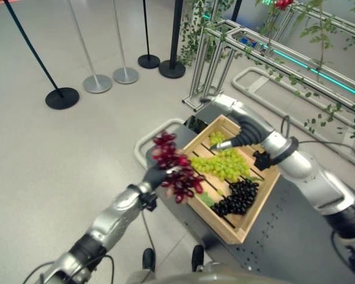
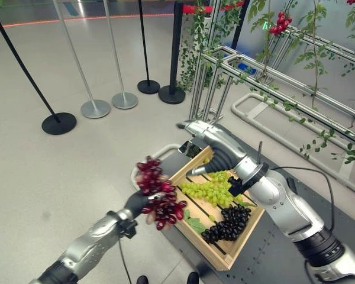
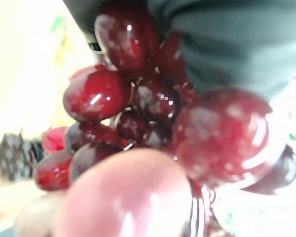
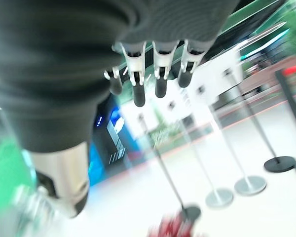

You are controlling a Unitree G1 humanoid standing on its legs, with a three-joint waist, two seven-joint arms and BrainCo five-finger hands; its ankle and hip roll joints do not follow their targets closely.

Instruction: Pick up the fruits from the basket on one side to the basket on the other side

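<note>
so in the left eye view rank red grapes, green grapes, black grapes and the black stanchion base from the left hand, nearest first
1. red grapes, held in the left hand
2. green grapes, mid crate
3. black grapes, crate's near end; close to the green
4. black stanchion base, far on the floor

Grapes lie in the crate; barrier posts stand behind.

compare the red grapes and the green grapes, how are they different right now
The red grapes are dark red and held up in the left hand, off the crate's edge. The green grapes are pale green and lie in the wooden crate, beside the right hand. Both are whole bunches.
</note>
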